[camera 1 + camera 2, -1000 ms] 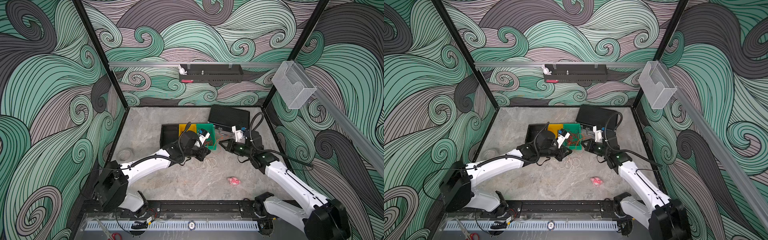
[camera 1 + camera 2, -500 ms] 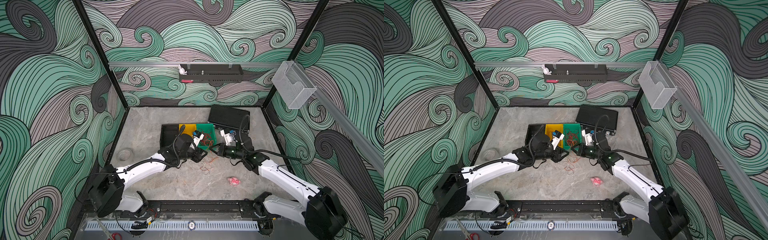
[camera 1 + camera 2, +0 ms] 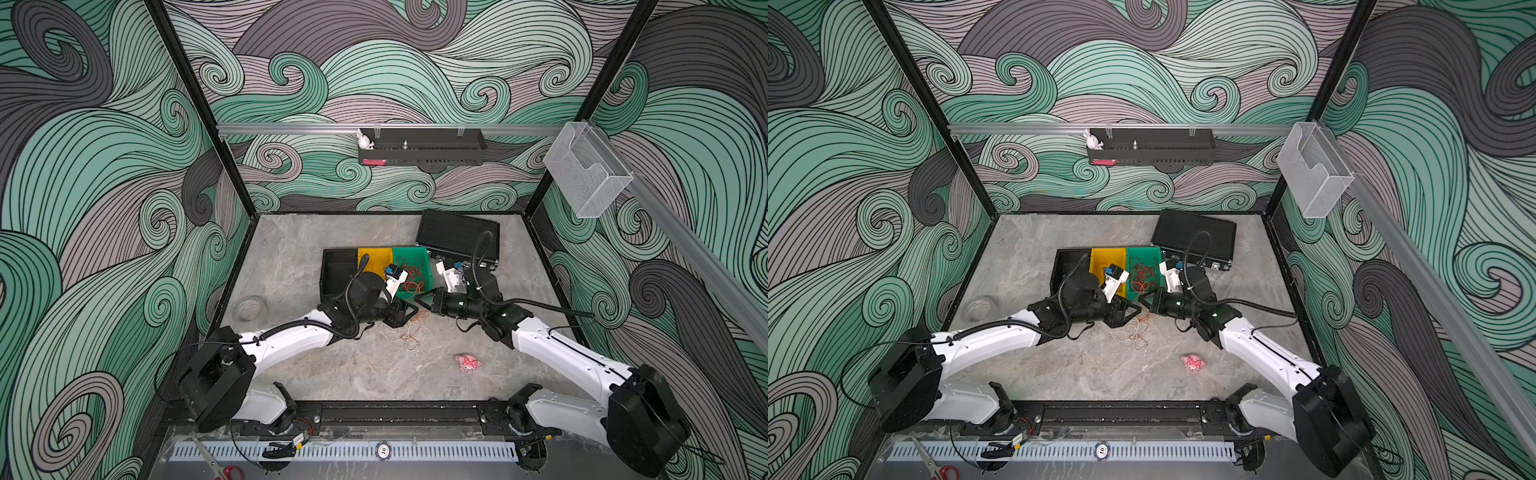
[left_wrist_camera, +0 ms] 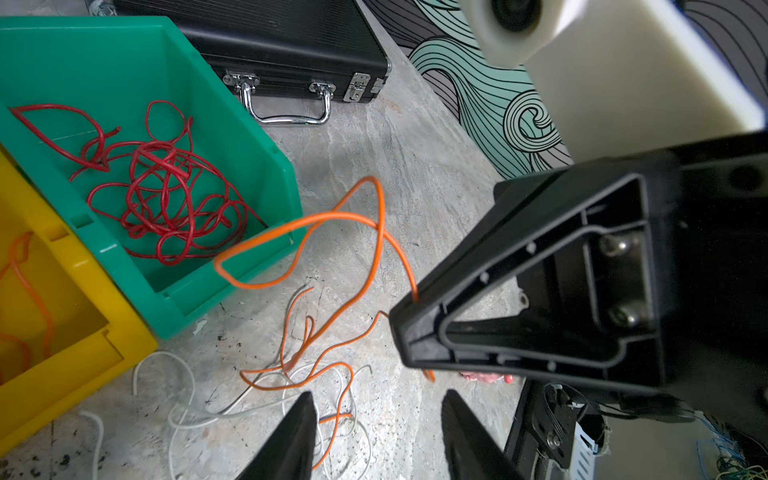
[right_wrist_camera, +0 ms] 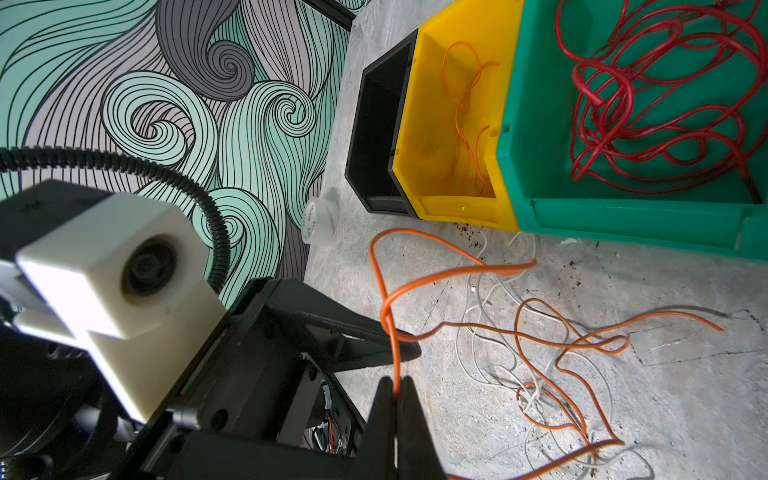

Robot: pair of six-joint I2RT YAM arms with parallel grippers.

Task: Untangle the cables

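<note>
- Apparently mid-separation: right gripper [image 5: 397, 382] is clamped on an orange cable [image 4: 332, 215] held aloft; left gripper [image 4: 376, 399] stands jaws apart, empty.
- Next, left should close on the held-up orange cable in the air, and right then lets go.
- Beyond, red cables [image 4: 166, 195] lie in the green bin [image 4: 104, 54].
- Black case [image 4: 291, 45]: no brand readable.

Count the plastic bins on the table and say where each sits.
3, in one row: black bin at the left end, yellow bin in the middle, green bin at the right end, beside the black case. None looks hidden.
</note>
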